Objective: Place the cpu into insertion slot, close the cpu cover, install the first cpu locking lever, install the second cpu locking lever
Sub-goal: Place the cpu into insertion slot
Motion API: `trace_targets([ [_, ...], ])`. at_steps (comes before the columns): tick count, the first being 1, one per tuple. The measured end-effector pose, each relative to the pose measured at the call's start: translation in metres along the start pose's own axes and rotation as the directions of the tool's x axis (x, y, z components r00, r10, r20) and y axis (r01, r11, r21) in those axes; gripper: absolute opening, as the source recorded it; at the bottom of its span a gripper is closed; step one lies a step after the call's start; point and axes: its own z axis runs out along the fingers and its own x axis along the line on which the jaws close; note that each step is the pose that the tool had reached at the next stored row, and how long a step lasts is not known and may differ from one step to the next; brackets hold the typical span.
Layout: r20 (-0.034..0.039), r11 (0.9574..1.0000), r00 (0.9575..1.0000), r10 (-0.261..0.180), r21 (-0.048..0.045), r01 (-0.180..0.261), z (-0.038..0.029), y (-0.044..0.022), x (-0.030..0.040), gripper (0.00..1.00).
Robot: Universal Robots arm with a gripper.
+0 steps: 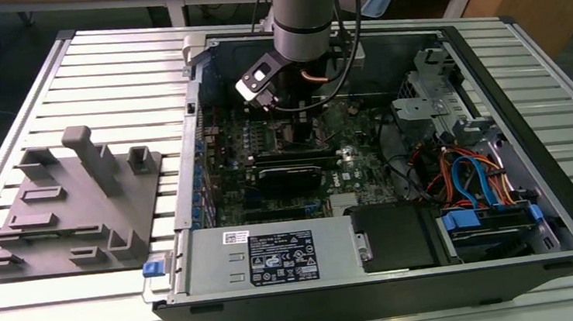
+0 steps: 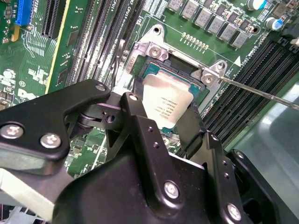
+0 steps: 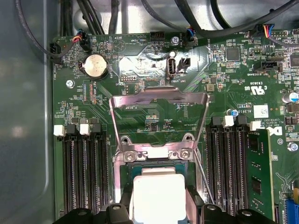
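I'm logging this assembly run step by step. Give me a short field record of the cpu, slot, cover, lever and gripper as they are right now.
cpu: silvery top up, between the gripper's fingers at the insertion slot; seated or not, cannot tell
gripper: shut on the cpu, inside the open computer case
insertion slot: partly hidden by the cpu, dark edge showing
cpu cover: open, swung back off the slot
locking lever: thin rod standing free beside the slot, not latched
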Motion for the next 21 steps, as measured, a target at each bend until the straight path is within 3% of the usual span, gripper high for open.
trace_targets([
  [6, 0.0002, 1.0000, 1.0000, 0.000, -0.0001, 0.000, 0.0000, 0.0000, 0.0000, 0.54],
  [9, 0.0001, 1.0000, 1.0000, 0.000, 0.0000, 0.000, 0.0000, 0.0000, 0.0000, 0.66],
  [21, 0.0004, 1.0000, 1.0000, 0.000, 0.0013, 0.000, -0.0021, 0.0001, 0.0000, 0.66],
])
